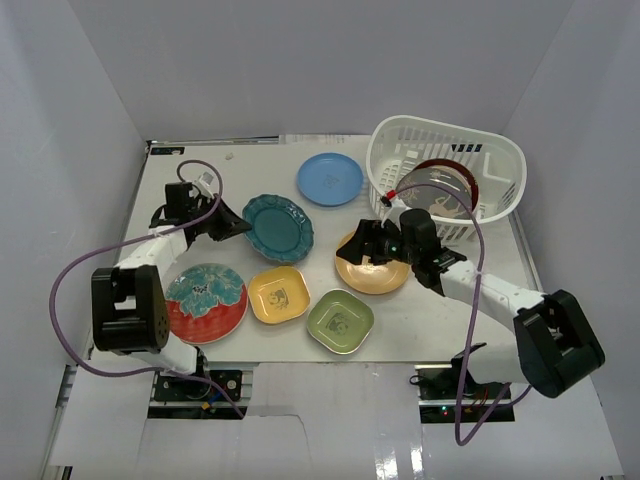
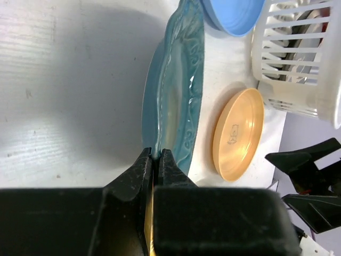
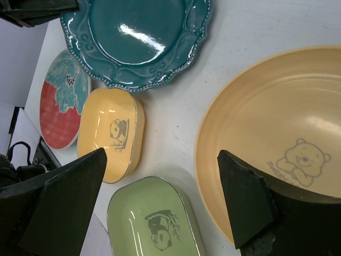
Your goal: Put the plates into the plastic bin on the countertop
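Note:
My left gripper [image 1: 236,226] is shut on the left rim of the teal scalloped plate [image 1: 278,228]. In the left wrist view the fingers [image 2: 156,158] pinch that plate's [image 2: 178,90] edge. My right gripper [image 1: 358,246] is open over the left rim of the orange plate [image 1: 375,268]. In the right wrist view the gripper [image 3: 162,154] straddles that rim, one finger over the orange plate [image 3: 277,133]. The white slotted bin [image 1: 500,160] stands at the back right with a maroon-rimmed plate [image 1: 447,185] on edge inside. The grey patterned plate is in the bin too.
A light blue plate [image 1: 329,178] lies left of the bin. A red plate with a teal flower [image 1: 205,300], a yellow squarish dish [image 1: 279,294] and a green squarish dish [image 1: 340,321] lie along the front. Pale grey walls enclose the white countertop [image 1: 200,170].

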Controlling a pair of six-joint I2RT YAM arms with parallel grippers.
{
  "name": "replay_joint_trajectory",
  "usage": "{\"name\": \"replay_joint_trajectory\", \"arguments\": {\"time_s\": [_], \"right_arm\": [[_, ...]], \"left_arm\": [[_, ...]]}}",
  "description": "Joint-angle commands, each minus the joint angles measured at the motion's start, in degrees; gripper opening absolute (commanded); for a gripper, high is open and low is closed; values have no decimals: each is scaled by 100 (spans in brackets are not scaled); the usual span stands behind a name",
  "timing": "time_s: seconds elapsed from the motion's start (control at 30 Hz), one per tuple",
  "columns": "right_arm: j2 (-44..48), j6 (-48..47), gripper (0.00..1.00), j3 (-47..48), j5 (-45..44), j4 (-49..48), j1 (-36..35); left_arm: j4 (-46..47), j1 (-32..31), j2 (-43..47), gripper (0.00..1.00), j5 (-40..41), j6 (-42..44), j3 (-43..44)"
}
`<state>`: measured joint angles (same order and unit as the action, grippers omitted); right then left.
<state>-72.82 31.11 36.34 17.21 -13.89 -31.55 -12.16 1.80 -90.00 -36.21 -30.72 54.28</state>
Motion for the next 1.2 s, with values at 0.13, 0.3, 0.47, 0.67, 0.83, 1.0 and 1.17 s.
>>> {"name": "replay_joint_trajectory", "arguments": {"time_s": [0.13,0.3,0.47,0.67,0.83,1.0,1.17], "right_arm": [[-830,456,90,769,572,-904,-141],[-1217,747,90,1138,336,-1019,-132],[-1428,826,90,1384,291,-1045,-123],[-1402,1353,76,1218,730,-1940,-62],[-1385,1950,8,1148,1091,-2434,52],[-805,2276,8,1174,1056,-2531,455],[116,2549,8,1376,1161,-2066,1990]], "left_arm": [[1172,22,1510,0,-887,-953,-427],[1594,13,2002,0,-1467,-1252,-637],[2068,13,2302,0,-2047,-1629,-945],[2280,-75,2469,0,-2312,-1779,-1113],[2368,-93,2680,17,-2347,-1815,-1227],[2036,-347,2943,75,-2242,-1500,-1306],[902,-724,3583,98,-1523,-410,-1253]]}}
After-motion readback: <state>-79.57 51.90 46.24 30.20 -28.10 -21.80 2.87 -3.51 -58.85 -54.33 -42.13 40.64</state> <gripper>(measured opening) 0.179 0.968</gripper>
